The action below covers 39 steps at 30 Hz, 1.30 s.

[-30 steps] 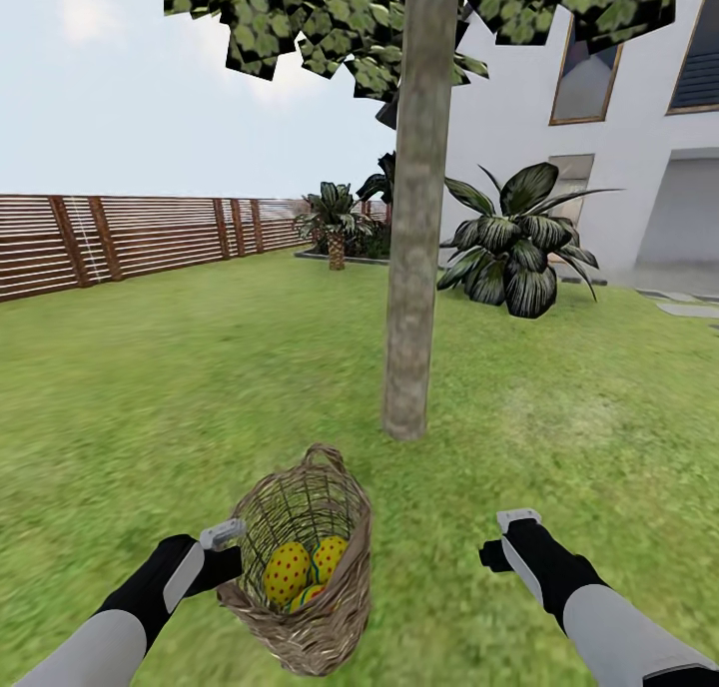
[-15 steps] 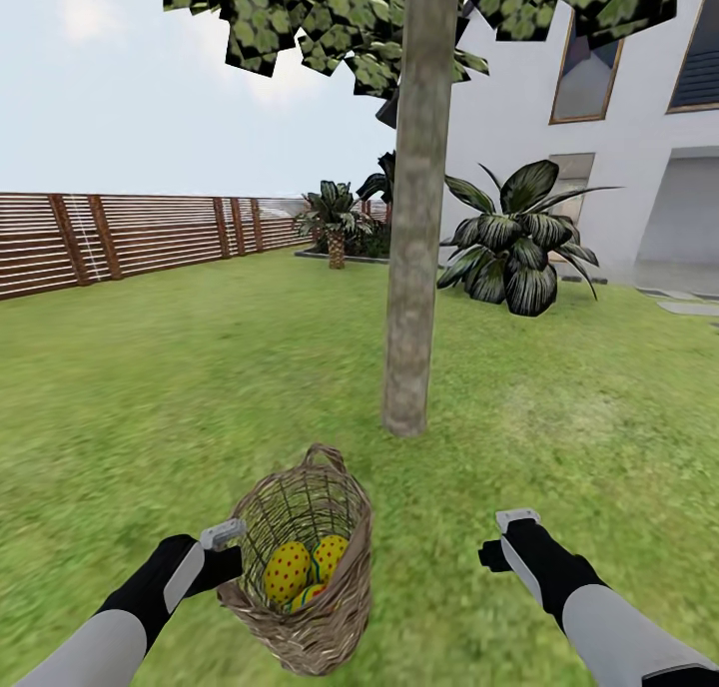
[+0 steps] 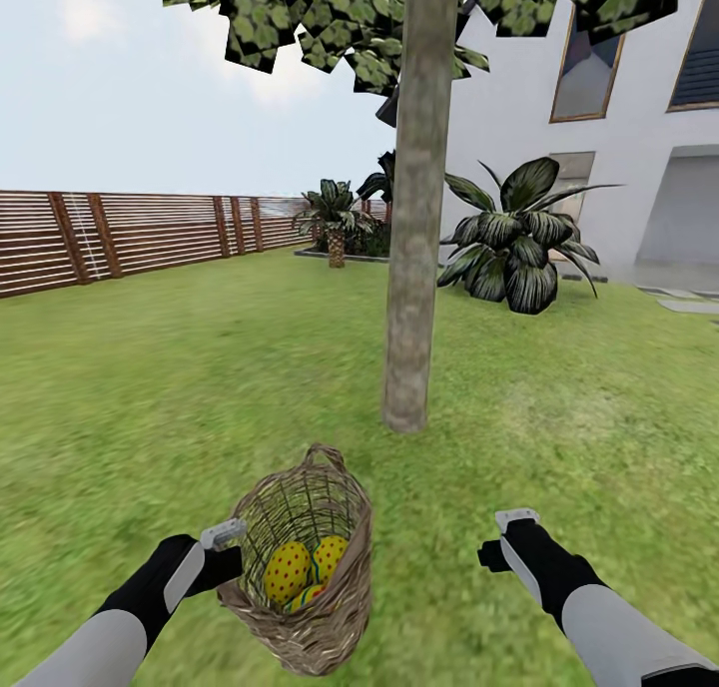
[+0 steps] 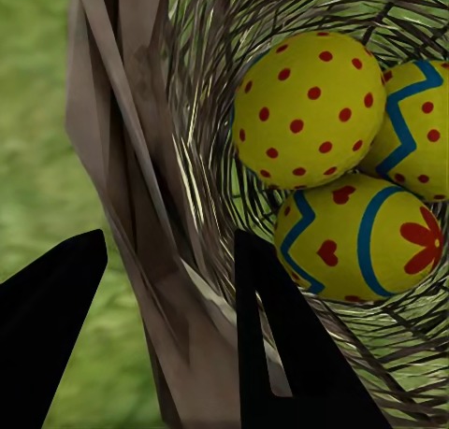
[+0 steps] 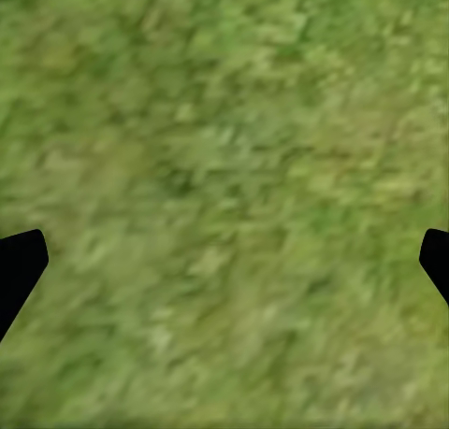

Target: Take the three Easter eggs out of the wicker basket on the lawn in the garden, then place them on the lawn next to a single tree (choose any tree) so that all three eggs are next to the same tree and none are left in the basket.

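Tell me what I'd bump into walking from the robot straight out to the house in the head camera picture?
Near to far: the wicker basket with Easter eggs inside → the tree trunk → the big leafy plant → the white house.

tree [image 3: 414, 218] crown cut off above, third of the Easter eggs [image 3: 308, 595] mostly hidden

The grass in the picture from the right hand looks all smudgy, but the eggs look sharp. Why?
In the right wrist view the lawn is a soft green blur with no blades. In the left wrist view the Easter eggs sit close, dots crisp, while grass behind the wicker basket is blurred. In the head view, near grass smears too.
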### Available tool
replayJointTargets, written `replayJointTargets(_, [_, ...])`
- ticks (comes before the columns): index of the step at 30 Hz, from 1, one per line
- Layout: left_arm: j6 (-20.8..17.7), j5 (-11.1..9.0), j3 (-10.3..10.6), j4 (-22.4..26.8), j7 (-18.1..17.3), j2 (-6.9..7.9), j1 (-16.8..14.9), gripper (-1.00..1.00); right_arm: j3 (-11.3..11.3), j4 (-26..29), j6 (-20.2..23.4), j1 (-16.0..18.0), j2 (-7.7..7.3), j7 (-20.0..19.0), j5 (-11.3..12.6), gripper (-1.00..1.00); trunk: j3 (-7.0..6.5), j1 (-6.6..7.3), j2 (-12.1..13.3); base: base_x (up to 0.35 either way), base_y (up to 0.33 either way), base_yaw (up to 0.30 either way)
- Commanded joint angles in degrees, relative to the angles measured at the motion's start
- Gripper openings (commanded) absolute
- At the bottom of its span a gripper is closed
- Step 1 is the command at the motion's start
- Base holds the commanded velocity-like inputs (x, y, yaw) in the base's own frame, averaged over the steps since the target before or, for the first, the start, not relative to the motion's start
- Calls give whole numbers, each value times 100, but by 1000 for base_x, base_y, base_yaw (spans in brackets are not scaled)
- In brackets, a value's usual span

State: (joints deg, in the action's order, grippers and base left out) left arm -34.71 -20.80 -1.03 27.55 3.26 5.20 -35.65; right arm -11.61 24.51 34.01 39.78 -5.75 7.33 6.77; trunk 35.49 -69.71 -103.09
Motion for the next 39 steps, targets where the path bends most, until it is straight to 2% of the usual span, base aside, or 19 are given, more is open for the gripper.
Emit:
replayJointTargets(1, [-28,-100,-14,13,35,-1,-3,-100,-43,10,27,3,-5,41,61,100,24,-22,-45,0,0,0])
replayJointTargets(39, [-28,-100,-11,5,35,-1,-3,-100,-43,10,27,3,4,41,53,100,706,-857,-1569,0,0,0])
